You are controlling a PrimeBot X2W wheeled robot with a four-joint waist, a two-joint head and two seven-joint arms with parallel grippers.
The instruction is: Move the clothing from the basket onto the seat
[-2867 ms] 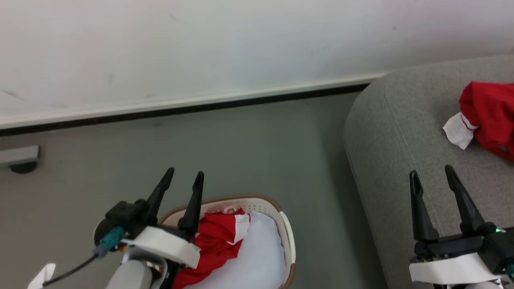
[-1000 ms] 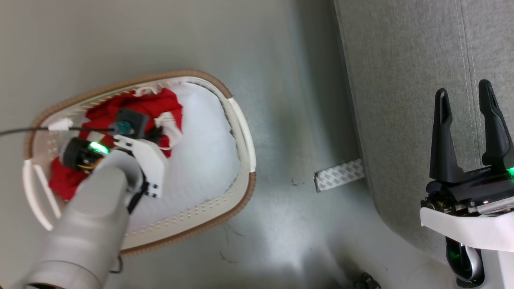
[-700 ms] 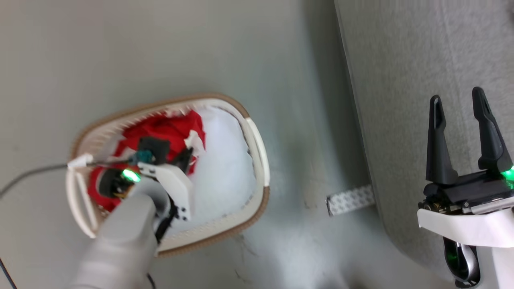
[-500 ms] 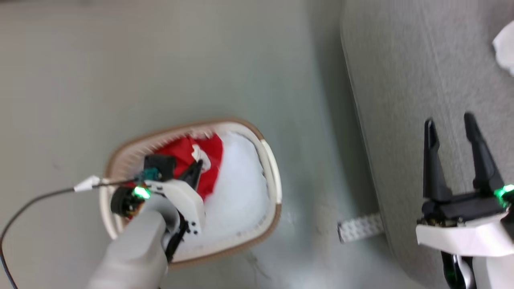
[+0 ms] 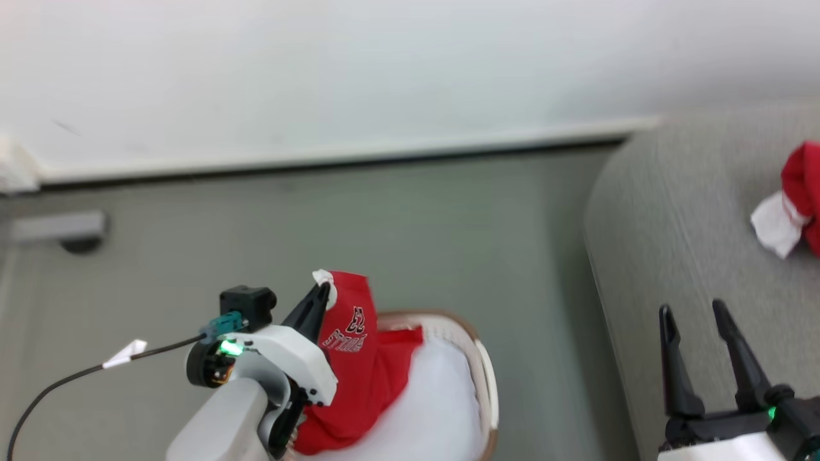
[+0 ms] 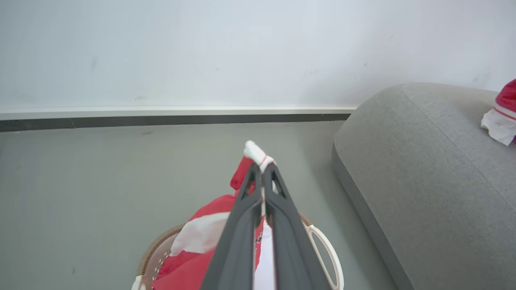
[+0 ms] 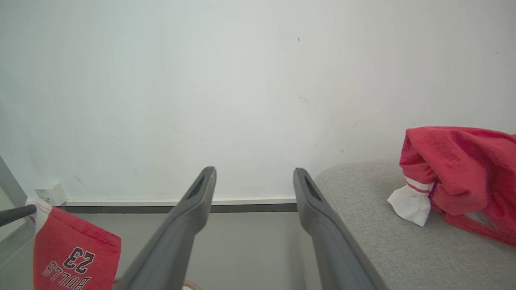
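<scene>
While its two dark fingers are clamped together on the white-trimmed corner of a red garment (image 5: pixel 349 358), the left gripper (image 5: pixel 323 291) sits at the lower left of the head view. The cloth hangs from it down to the basket (image 5: pixel 485 378) at bottom centre, where white fabric (image 5: pixel 435 410) also lies. Black "23" and "BULLS" lettering shows on the hanging part. At the lower right, the right gripper (image 5: pixel 692 310) is spread apart and holds nothing, in front of the grey seat (image 5: pixel 679 224). A second red garment (image 5: pixel 804 186) with a white cuff lies on the seat at the right edge. The basket stands on the grey floor (image 5: pixel 384 224).
</scene>
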